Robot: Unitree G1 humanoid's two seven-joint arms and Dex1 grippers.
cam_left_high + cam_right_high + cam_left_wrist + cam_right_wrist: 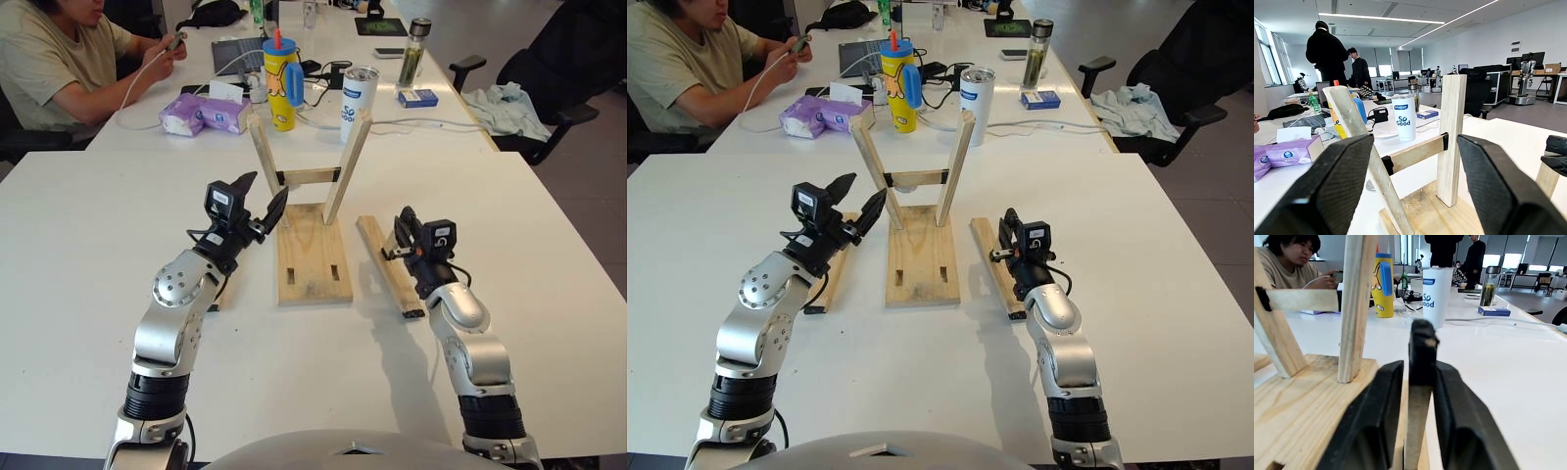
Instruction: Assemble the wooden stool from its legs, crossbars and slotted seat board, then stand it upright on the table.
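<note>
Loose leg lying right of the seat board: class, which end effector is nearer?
Right. The right end effector has its jaws around the short peg standing on that leg; the left end effector hangs open across the seat board, beside the standing frame.

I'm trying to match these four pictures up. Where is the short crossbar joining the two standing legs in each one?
Left eye view: the crossbar bridges the two upright legs at mid-table.
Right eye view: the crossbar sits likewise between them.
Left wrist view: the crossbar spans both legs, close up.
Right wrist view: the crossbar meets the nearer leg, beyond the loose leg.
Shared landmark: the white cup behind the legs.
</note>
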